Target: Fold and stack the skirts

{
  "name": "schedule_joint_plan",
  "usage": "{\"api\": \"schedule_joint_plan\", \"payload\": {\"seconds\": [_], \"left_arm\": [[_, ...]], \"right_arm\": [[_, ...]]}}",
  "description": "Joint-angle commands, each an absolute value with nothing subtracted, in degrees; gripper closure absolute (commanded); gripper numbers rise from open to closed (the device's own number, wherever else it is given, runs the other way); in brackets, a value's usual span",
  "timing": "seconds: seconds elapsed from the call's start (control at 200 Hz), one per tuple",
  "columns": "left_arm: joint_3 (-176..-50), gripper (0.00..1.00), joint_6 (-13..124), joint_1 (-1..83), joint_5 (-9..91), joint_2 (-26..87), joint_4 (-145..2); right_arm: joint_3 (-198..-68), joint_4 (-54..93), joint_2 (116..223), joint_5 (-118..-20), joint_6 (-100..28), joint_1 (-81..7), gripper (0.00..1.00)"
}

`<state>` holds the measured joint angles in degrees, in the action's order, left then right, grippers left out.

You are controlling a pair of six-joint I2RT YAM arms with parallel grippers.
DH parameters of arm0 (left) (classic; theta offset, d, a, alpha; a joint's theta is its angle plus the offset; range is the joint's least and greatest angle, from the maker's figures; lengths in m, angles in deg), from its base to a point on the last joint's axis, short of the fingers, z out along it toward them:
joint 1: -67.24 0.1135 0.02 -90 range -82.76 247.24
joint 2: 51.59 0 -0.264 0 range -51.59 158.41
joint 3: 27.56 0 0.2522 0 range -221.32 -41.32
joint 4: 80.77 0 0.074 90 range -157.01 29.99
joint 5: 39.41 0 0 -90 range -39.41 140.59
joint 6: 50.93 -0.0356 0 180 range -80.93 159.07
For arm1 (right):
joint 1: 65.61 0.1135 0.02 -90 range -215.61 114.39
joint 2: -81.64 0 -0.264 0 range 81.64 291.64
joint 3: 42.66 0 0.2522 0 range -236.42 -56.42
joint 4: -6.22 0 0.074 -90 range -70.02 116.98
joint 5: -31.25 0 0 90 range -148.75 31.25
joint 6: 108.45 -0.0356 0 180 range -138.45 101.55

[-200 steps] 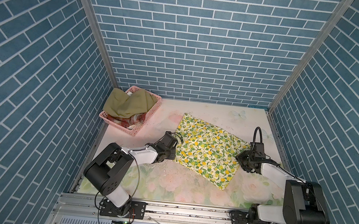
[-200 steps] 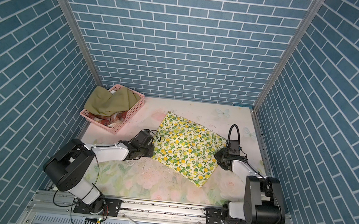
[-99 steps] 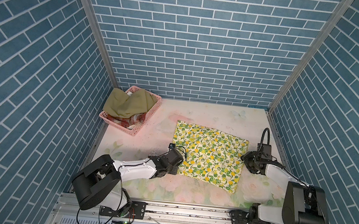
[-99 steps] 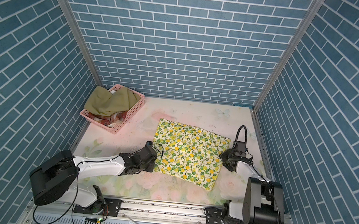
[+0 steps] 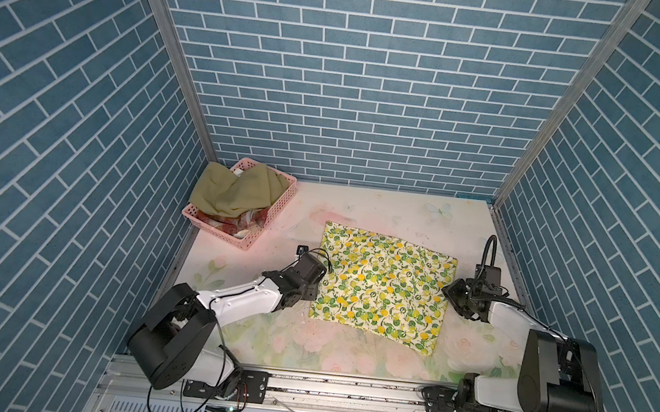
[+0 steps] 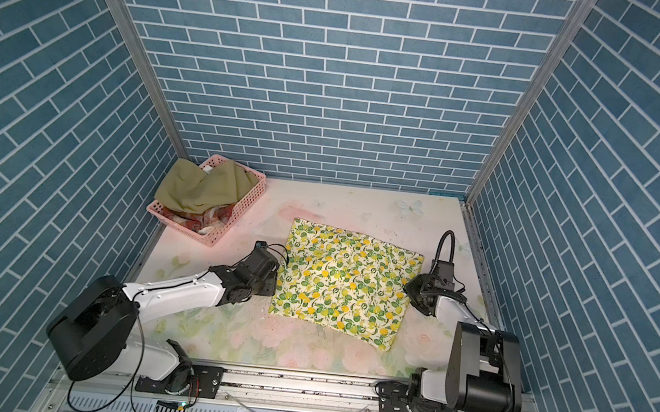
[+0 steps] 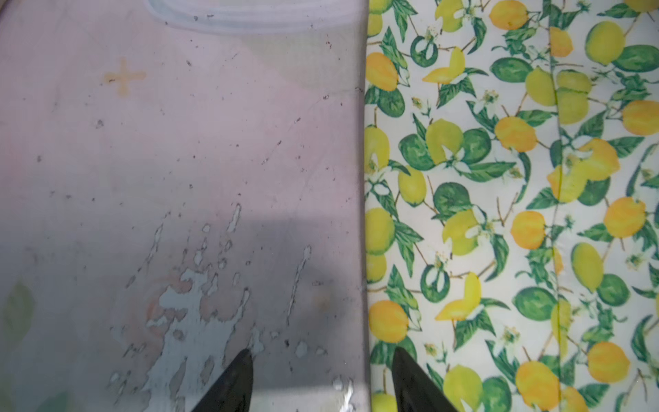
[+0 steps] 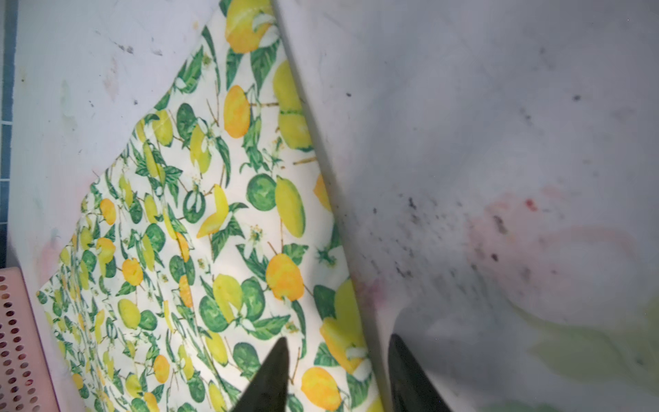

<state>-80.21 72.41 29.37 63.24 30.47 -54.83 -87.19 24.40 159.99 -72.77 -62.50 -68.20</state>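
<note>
Lemon skirt (image 5: pixel 384 286) is lying flat on the table (image 5: pixel 378 210). Left end effector (image 7: pixel 321 353) and right end effector (image 8: pixel 337 342) are hovering at its opposite edges, fingers parted, gripping nothing. Olive skirt (image 5: pixel 233 192) is sitting in basket (image 5: pixel 263 231).

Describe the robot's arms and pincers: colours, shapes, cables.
The left arm and right arm match: white links, black joints, bulky black drum-shaped shoulder housings. A thin black cable loops at the left wrist; a thicker black hose arches over the right. The left pincer and right pincer are black and taper to sharp tips.
</note>
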Motion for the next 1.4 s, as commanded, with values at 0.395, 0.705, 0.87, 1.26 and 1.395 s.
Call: {"api": "schedule_joint_plan", "payload": {"seconds": [0.395,0.705,0.87,1.26,1.395], "left_arm": [[-81.5,0.39,70.4,32.4,55.4,41.7,-62.1],[-77.6,0.42,71.3,33.1,53.1,43.4,-67.2],[-74.6,0.49,71.5,33.4,51.3,43.9,-70.3],[-67.2,0.5,72.4,34.8,48.6,41.6,-76.8],[-66.2,0.5,72.6,34.7,48.3,40.8,-77.3]], "right_arm": [[-91.7,30.4,155.2,-69.7,-58.3,-64.2,1.0],[-103.4,41.7,152.9,-58.5,-61.6,-49.8,1.0],[-112.4,43.9,157.8,-52.6,-65.1,-39.8,1.0],[-138.2,41.3,182.7,-40.9,-76.6,-18.0,1.0],[-141.9,38.6,187.0,-43.7,-76.8,-16.4,1.0]]}}
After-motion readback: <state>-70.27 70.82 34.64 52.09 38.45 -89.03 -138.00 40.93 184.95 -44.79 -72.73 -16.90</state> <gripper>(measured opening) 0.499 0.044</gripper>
